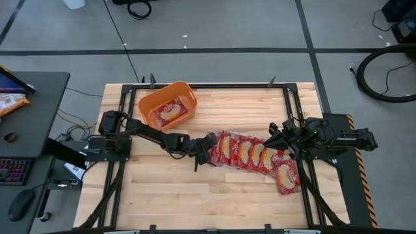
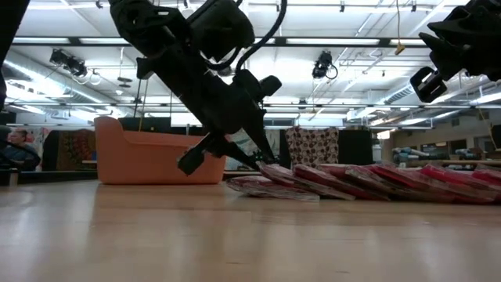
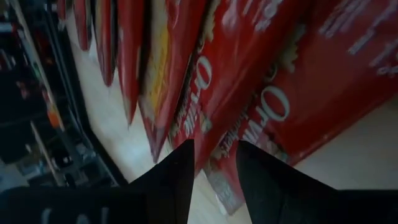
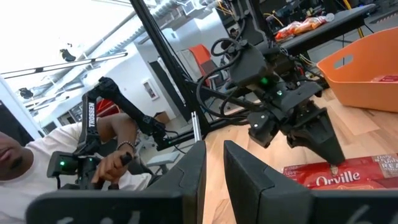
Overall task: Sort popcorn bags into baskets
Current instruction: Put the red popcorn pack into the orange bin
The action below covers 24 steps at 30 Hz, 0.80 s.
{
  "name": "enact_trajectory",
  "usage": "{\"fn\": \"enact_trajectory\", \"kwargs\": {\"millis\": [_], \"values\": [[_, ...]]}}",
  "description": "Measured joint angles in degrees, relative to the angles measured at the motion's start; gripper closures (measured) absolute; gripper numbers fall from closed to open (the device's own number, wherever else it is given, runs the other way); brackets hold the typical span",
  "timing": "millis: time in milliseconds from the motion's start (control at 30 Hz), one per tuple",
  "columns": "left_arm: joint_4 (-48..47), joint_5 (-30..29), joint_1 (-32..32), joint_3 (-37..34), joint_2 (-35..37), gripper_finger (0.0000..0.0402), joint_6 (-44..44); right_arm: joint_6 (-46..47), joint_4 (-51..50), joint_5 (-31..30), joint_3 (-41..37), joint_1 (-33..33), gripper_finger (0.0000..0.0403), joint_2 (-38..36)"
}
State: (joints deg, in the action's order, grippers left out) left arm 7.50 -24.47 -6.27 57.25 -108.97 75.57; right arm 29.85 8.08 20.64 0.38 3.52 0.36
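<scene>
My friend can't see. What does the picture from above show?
The left gripper reaches the end of a row of red popcorn bags on a wooden table. An orange basket holds one bag, and the right gripper waits nearby.

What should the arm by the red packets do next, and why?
Probably close the left gripper on the end packet and lift it. Its fingers stand apart around the near edge of the last bag in the overlapping row of popcorn bags. The orange basket, one bag already inside, sits behind it. The right gripper waits raised over the row's other end.
</scene>
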Motion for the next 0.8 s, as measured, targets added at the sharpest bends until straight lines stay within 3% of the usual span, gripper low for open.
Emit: {"fn": "enact_trajectory", "kwargs": {"millis": [433, 533, 800], "values": [[4.88, 9.18, 1.48, 0.05, -3.24, 0.0276, 19.87, 0.0, 0.01, 0.02, 0.0, -0.02, 0.0341, 0.0], [5.09, 9.44, 1.97, 0.09, -3.5, 0.0281, 19.98, 0.0, 0.01, 0.0, 0.0, 0.01, 0.0341, 0.0], [5.01, 11.89, 1.56, 0.07, -2.6, 0.0389, 11.19, 0.0, 0.01, 0.0, 0.0, 0.0, 0.0341, 0.0]]}}
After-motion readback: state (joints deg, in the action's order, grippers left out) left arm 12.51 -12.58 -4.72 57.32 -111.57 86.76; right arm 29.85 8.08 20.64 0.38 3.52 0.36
